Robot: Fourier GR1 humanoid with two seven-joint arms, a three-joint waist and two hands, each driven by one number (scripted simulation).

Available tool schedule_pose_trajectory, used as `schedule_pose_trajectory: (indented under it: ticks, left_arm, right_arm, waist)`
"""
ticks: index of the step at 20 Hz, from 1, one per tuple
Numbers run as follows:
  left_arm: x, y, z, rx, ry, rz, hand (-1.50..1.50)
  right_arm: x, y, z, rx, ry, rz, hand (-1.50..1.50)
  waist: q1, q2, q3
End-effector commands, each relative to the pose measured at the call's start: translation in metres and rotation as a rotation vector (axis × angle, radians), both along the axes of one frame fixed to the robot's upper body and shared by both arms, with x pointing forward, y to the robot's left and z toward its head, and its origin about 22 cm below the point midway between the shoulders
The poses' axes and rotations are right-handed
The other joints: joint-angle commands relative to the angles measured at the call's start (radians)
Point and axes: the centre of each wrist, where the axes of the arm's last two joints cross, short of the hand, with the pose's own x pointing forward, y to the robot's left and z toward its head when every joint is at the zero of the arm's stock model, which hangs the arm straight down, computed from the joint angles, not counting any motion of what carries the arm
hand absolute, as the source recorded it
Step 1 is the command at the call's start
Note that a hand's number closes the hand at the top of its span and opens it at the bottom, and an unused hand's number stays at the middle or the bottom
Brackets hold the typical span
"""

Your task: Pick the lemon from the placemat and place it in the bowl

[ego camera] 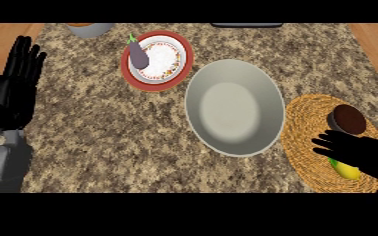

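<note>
Covering lemon (346, 170) on placemat (310, 125), right hand (356, 152) open over it, brown cup (348, 119) adjacent

Yellow lemon (347, 170), tan woven placemat (310, 120), grey bowl (235, 107), speckled brown counter (96, 130).

Yellow lemon (345, 170) on woven placemat (310, 125), beside grey bowl (235, 107)

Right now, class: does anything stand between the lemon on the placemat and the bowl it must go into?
Nothing visible does. The lemon lies on the placemat under the right hand; the bowl sits just left of the mat, open and empty. A small dark cup stands on the mat beyond the lemon, off that path.
</note>
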Motion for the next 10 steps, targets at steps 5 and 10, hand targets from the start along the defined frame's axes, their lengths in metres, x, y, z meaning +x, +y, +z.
schedule_pose_trajectory:
  ticks: [5, 10]
  left_arm:
    - [-0.008, -0.016, -0.004, 0.001, 0.001, -0.008, 0.0]
    - [0.008, 0.001, 0.018, 0.001, -0.011, -0.018, 0.0]
  right_arm:
    - [0.015, 0.002, -0.017, -0.033, -0.001, -0.047, -1.5]
    - [0.023, -0.005, -0.03, 0.036, -0.053, 0.034, 1.5]
  waist:
    - [0.0, 0.0, 0.0]
    - [0.003, 0.002, 0.001]
